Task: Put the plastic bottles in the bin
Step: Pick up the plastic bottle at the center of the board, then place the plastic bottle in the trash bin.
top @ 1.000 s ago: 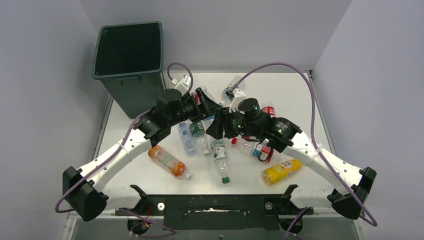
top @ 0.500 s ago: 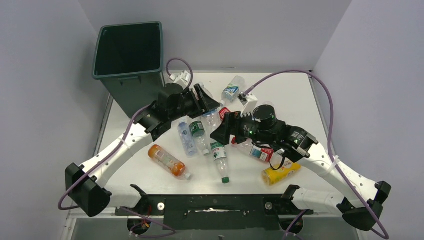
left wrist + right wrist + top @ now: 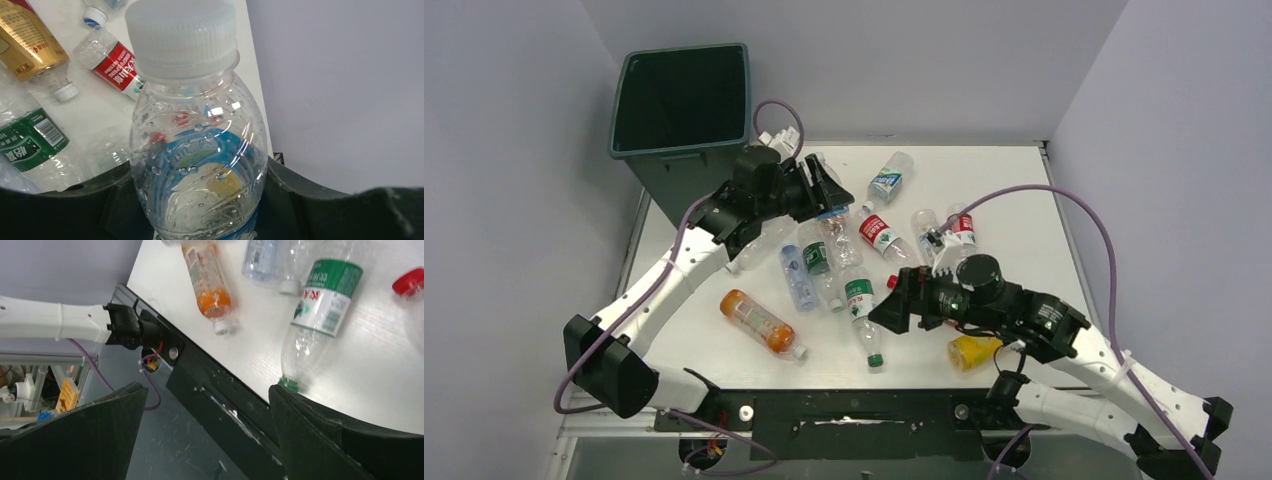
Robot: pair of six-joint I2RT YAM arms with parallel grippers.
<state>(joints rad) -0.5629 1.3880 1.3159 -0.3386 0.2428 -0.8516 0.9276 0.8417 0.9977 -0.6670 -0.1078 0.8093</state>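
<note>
Nearest me, my right gripper (image 3: 206, 389) hangs over the front part of the table (image 3: 1014, 200). Its jaws stand wide apart with nothing between them. That makes sense to me: it is free, so it can drop onto whatever lies closest.

Closest is the green-label bottle (image 3: 315, 305), flat on its side with its cap toward me. The orange bottle (image 3: 207, 280) is just left of it, also lying down. A yellow bottle (image 3: 972, 350) is tucked partly under the right arm (image 3: 1044, 320), so I would leave that one for now.

Further out, mid-table, the rest lie scattered on their sides, a red-label bottle (image 3: 879, 235) among them. Several are touching, so I expect one pick to nudge its neighbours.

Beyond that heap is my left gripper (image 3: 829, 195), clamped on the held bottle (image 3: 195, 150). This one is clear, with a blue label and a white cap. The pads sit high on its body, around the label, and the cap points toward the wrist. I reckon that high hold keeps the neck clear, though thin wet plastic could slip or buckle. It looks lifted off the table, but I cannot be sure.

Farthest off, the bin (image 3: 684, 190) stands at the far-left corner, just beside that gripper, mouth open. Its rim sits higher than the tabletop, so the bottle needs carrying up and over. Its inside is too dark to read.
</note>
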